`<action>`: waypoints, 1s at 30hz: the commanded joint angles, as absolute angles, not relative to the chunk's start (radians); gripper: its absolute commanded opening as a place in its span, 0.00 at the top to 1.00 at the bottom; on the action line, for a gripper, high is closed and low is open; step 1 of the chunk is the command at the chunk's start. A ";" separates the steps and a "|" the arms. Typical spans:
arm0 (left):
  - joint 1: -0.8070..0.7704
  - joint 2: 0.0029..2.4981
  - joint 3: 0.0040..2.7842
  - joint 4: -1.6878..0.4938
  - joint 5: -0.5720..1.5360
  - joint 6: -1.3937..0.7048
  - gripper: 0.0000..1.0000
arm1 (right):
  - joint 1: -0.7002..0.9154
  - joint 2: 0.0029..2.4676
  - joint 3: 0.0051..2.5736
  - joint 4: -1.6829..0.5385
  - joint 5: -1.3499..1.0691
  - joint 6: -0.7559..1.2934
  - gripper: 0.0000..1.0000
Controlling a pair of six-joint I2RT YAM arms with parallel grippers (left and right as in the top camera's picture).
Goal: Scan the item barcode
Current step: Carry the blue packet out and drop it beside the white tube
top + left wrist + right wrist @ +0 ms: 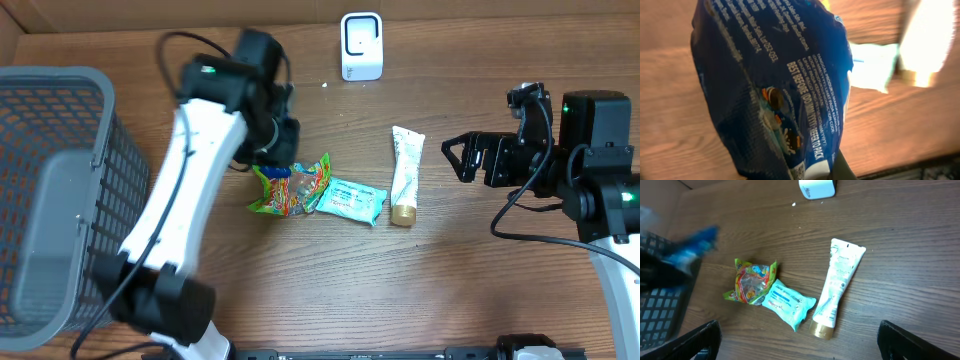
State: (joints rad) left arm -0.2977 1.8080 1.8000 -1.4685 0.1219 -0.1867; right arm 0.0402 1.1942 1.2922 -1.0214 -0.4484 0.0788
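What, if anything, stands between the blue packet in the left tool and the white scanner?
Nothing visible: bare table separates the blue packet and the white scanner. The green bag, mint pack and tube lie off to the side of that path.

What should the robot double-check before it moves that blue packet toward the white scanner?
1. Left pincer shut on the blue packet: ok.
2. Packet in front of the white scanner: not ok, it hangs off to one side.
3. Barcode turned toward the scanner: cannot tell.
4. Right pincer open and well away from the scanner: ok.
5. Green packet, teal packet and tube lying clear of the way to the scanner: ok.
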 commanded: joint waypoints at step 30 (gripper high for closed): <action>-0.565 1.892 1.592 -0.914 0.279 -0.360 0.64 | 0.044 1.192 1.308 -1.017 -0.458 0.081 0.00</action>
State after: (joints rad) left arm -0.5438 1.8732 1.5990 -0.9249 0.2321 -0.3061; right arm 0.0402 1.1942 1.2922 -1.0210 -0.4488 0.0788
